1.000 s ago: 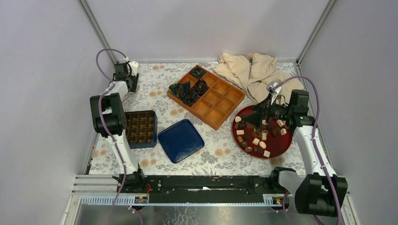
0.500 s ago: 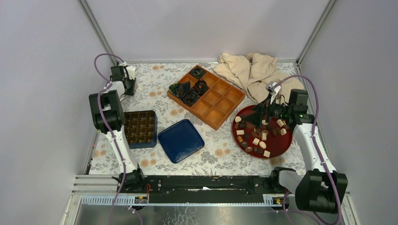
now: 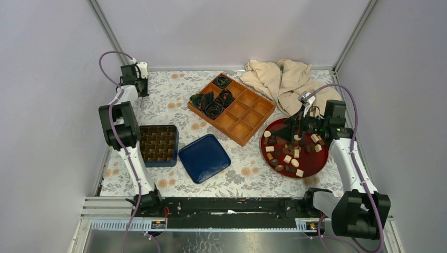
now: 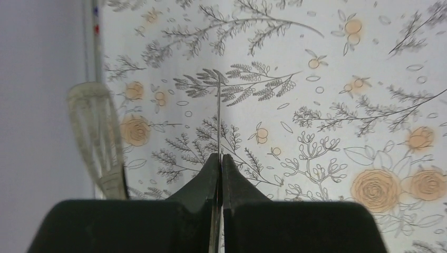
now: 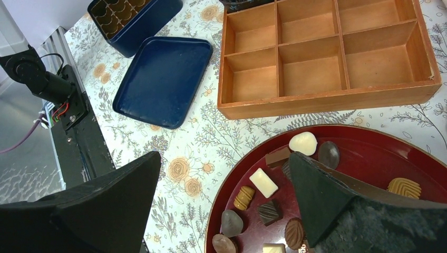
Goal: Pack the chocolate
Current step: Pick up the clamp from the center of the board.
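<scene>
Chocolate (image 3: 287, 156): loose on the round red tray (image 3: 318, 164), right side of the floral bench (image 3: 174, 100); dark, mid-brown and cream pieces mixed.

Right end effector (image 5: 224, 158): fingers spread wide above the tray's left part, gripping nothing.

Left end effector (image 4: 219, 161): fingers pressed together, a thin utensil between them, over the bench's far left corner (well apart from the tray).

Wooden compartment box (image 3: 240, 113) mid-bench, black paper cups (image 3: 213, 103) at its far-left end. Blue tin (image 3: 157, 143) with grid insert open, its lid (image 3: 204, 157) just beside it. Beige cloth (image 3: 284, 79) behind the tray.
</scene>
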Controlling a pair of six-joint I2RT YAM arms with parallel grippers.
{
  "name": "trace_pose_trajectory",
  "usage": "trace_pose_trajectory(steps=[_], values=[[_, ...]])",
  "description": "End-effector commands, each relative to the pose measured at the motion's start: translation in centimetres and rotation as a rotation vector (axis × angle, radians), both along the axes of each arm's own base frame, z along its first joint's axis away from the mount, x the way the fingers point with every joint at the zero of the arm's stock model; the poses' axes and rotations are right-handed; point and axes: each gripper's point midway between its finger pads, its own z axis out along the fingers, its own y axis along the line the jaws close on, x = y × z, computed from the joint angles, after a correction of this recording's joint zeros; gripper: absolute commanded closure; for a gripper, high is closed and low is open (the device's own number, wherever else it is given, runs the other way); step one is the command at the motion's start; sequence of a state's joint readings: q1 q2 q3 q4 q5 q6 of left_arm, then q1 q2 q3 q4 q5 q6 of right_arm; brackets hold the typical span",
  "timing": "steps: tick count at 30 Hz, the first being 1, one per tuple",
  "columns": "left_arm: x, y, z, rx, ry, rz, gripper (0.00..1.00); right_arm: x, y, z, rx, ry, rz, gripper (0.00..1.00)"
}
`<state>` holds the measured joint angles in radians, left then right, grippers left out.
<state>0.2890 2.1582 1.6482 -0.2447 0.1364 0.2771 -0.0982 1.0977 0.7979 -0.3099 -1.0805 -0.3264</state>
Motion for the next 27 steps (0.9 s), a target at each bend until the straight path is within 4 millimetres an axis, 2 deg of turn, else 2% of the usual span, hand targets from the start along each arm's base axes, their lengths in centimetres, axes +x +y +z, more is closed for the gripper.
trace_pose_trajectory(steps=[1, 3, 5, 9, 11, 13, 16, 17, 20, 22, 23, 24, 27], values=[[2.5, -0.5, 9.7, 0.052, -0.237, 0.017, 1.0, 0.5, 0.0, 1.6, -0.017, -0.072, 0.009, 0.0], [2.8, -1.7, 12.5, 0.07, -0.308, 0.0, 1.0, 0.4, 0.1, 1.6, -0.015, -0.07, 0.011, 0.0], [2.9, -3.9, 15.2, 0.069, -0.377, -0.035, 1.0, 0.4, 0.1, 1.7, -0.013, -0.074, 0.015, 0.0], [1.7, -11.1, 20.4, 0.022, -0.508, -0.165, 1.0, -0.2, 0.5, 2.0, 0.008, -0.083, 0.046, 0.0], [0.4, -14.5, 22.9, -0.046, -0.573, -0.218, 1.0, -0.8, 0.9, 2.3, 0.024, -0.108, 0.084, 0.0], [-1.6, -17.9, 25.0, -0.188, -0.629, -0.265, 1.0, -1.6, 1.2, 2.7, 0.041, -0.142, 0.125, 0.0], [-5.8, -22.7, 27.7, -0.508, -0.673, -0.329, 1.0, -2.8, 1.7, 3.1, 0.065, -0.192, 0.177, 0.0], [-7.6, -25.0, 28.1, -0.633, -0.669, -0.36, 1.0, -3.1, 1.9, 3.3, 0.073, -0.207, 0.192, 0.0], [-13.8, -31.1, 29.2, -0.835, -0.681, -0.537, 1.0, -4.1, 2.2, 3.6, 0.094, -0.231, 0.228, 0.0], [-19.0, -34.6, 29.8, -0.934, -0.694, -0.66, 1.0, -4.5, 2.4, 3.7, 0.112, -0.23, 0.246, 0.0], [-21.4, -35.8, 29.8, -0.985, -0.704, -0.705, 1.0, -4.6, 2.5, 3.9, 0.123, -0.225, 0.253, 0.0], [-23.7, -36.9, 28.8, -1.034, -0.69, -0.743, 1.0, -4.7, 2.6, 4.1, 0.135, -0.216, 0.257, 0.0], [-30.0, -39.1, 28.5, -1.158, -0.712, -0.845, 1.0, -4.7, 2.7, 4.7, 0.172, -0.169, 0.259, 0.0]])
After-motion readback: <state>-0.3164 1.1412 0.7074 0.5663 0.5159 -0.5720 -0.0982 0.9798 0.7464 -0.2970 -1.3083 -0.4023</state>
